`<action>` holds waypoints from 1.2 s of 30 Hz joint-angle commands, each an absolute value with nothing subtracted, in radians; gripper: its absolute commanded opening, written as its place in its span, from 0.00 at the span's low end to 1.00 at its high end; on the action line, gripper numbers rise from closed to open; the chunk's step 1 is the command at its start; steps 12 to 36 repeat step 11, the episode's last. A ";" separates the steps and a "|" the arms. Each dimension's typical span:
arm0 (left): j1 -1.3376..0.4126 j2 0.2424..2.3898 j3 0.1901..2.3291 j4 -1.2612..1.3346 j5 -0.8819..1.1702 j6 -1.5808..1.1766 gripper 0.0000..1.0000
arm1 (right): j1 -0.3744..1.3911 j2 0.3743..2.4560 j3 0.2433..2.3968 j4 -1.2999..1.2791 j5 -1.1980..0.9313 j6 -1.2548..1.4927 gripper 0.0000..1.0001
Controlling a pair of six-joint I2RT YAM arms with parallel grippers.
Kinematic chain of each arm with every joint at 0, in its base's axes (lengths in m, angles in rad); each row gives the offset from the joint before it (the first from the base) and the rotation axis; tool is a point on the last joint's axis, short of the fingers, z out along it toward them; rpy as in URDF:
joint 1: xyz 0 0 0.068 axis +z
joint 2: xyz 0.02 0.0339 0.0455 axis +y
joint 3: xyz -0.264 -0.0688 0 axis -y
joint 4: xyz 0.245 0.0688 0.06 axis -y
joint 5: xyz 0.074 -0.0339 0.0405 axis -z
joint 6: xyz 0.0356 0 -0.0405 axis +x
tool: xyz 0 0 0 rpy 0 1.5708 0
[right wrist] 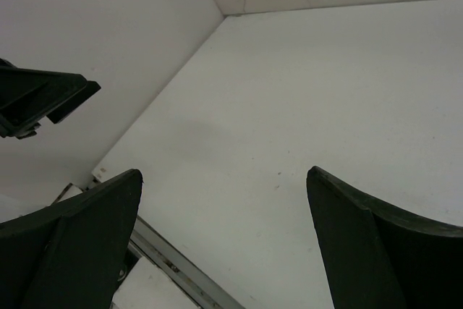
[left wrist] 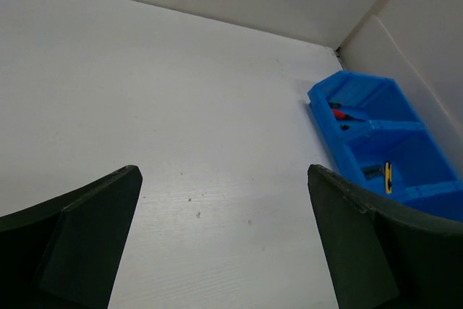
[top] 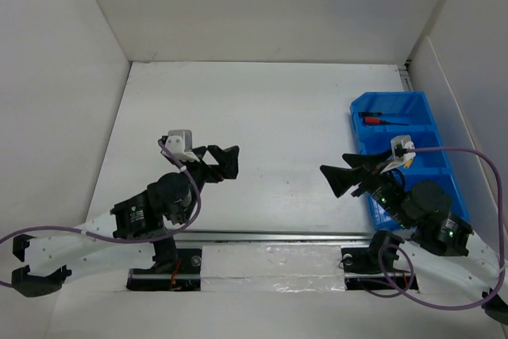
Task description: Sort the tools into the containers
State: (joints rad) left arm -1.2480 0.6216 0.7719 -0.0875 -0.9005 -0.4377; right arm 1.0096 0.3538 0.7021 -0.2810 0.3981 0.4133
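Blue bin (top: 421, 110): glossy moulded plastic, rectangular, open top w/ cross dividers. It sits at approx 3 o'clock on the table (top: 262, 117), long axis running 12–6. Its 12 o'clock compartment holds a red-handled screwdriver (top: 375, 121) and a slim dark screwdriver (top: 368, 114), side by side. Left wrist view shows a yellow-handled tool (left wrist: 387, 176) in the next compartment w/ a grey metal bit beside it; can't tell which tool.

Table is matte white, faintly speckled, w/ white panels all round.

L gripper (top: 230, 161) is at approx 8 o'clock and R gripper (top: 333, 181) at approx 4 o'clock, tips facing each other, well apart. Both have jaws spread fully wide, nothing between them.

R arm overhangs the bin's 6 o'clock end and hides that part in the top view. A purple cable (top: 460, 151) crosses above the bin's 3 o'clock rim.
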 commanded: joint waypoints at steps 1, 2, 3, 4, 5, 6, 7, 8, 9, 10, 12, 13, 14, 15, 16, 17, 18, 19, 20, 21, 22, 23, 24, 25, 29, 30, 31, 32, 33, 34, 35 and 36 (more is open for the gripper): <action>-1.246 0.670 0.801 -0.075 -0.876 -0.408 0.99 | 1.019 0.331 0.689 -0.250 0.417 0.393 1.00; -1.246 0.681 0.805 -0.077 -0.876 -0.403 0.99 | 1.019 0.327 0.686 -0.247 0.416 0.394 1.00; -1.246 0.696 0.807 -0.078 -0.877 -0.402 0.99 | 1.019 0.321 0.683 -0.242 0.417 0.394 1.00; -1.246 0.703 0.807 -0.074 -0.876 -0.402 0.99 | 1.019 0.315 0.683 -0.244 0.417 0.396 1.00; -1.246 0.704 0.808 -0.075 -0.876 -0.402 0.99 | 1.019 0.314 0.683 -0.245 0.420 0.397 1.00; -1.246 0.707 0.808 -0.074 -0.870 -0.400 0.99 | 1.019 0.314 0.684 -0.245 0.428 0.402 1.00; -1.246 0.707 0.808 -0.072 -0.864 -0.400 0.99 | 1.019 0.318 0.683 -0.245 0.439 0.411 1.00; -1.246 0.704 0.805 -0.066 -0.861 -0.399 0.99 | 1.019 0.324 0.681 -0.245 0.440 0.413 1.00; -1.246 0.700 0.802 -0.064 -0.859 -0.399 0.99 | 1.019 0.327 0.684 -0.248 0.437 0.413 1.00; -1.246 0.695 0.799 -0.061 -0.859 -0.397 0.99 | 1.019 0.333 0.689 -0.255 0.430 0.407 1.00; -1.246 0.692 0.796 -0.055 -0.858 -0.396 0.99 | 1.019 0.334 0.689 -0.253 0.428 0.405 1.00; -1.246 0.692 0.796 -0.055 -0.858 -0.396 0.99 | 1.019 0.334 0.689 -0.253 0.428 0.405 1.00; -1.246 0.692 0.796 -0.055 -0.858 -0.396 0.99 | 1.019 0.334 0.689 -0.253 0.428 0.405 1.00; -1.246 0.692 0.796 -0.055 -0.858 -0.396 0.99 | 1.019 0.334 0.689 -0.253 0.428 0.405 1.00; -1.246 0.692 0.796 -0.055 -0.858 -0.396 0.99 | 1.019 0.334 0.689 -0.253 0.428 0.405 1.00; -1.246 0.692 0.796 -0.055 -0.858 -0.396 0.99 | 1.019 0.334 0.689 -0.253 0.428 0.405 1.00; -1.246 0.692 0.796 -0.055 -0.858 -0.396 0.99 | 1.019 0.334 0.689 -0.253 0.428 0.405 1.00; -1.246 0.692 0.796 -0.055 -0.858 -0.396 0.99 | 1.019 0.334 0.689 -0.253 0.428 0.405 1.00; -1.246 0.692 0.796 -0.055 -0.858 -0.396 0.99 | 1.019 0.334 0.689 -0.253 0.428 0.405 1.00; -1.246 0.692 0.796 -0.055 -0.858 -0.396 0.99 | 1.019 0.334 0.689 -0.253 0.428 0.405 1.00; -1.246 0.692 0.796 -0.055 -0.858 -0.396 0.99 | 1.019 0.334 0.689 -0.253 0.428 0.405 1.00; -1.246 0.692 0.796 -0.055 -0.858 -0.396 0.99 | 1.019 0.334 0.689 -0.253 0.428 0.405 1.00; -1.246 0.692 0.796 -0.055 -0.858 -0.396 0.99 | 1.019 0.334 0.689 -0.253 0.428 0.405 1.00; -1.246 0.692 0.796 -0.055 -0.858 -0.396 0.99 | 1.019 0.334 0.689 -0.253 0.428 0.405 1.00; -1.246 0.692 0.796 -0.055 -0.858 -0.396 0.99 | 1.019 0.334 0.689 -0.253 0.428 0.405 1.00; -1.246 0.692 0.796 -0.055 -0.858 -0.396 0.99 | 1.019 0.334 0.689 -0.253 0.428 0.405 1.00; -1.246 0.692 0.796 -0.055 -0.858 -0.396 0.99 | 1.019 0.334 0.689 -0.253 0.428 0.405 1.00; -1.246 0.692 0.796 -0.055 -0.858 -0.396 0.99 | 1.019 0.334 0.689 -0.253 0.428 0.405 1.00; -1.246 0.692 0.796 -0.055 -0.858 -0.396 0.99 | 1.019 0.334 0.689 -0.253 0.428 0.405 1.00; -1.246 0.692 0.796 -0.055 -0.858 -0.396 0.99 | 1.019 0.334 0.689 -0.253 0.428 0.405 1.00; -1.246 0.692 0.796 -0.055 -0.858 -0.396 0.99 | 1.019 0.334 0.689 -0.253 0.428 0.405 1.00; -1.246 0.692 0.796 -0.055 -0.858 -0.396 0.99 | 1.019 0.334 0.689 -0.253 0.428 0.405 1.00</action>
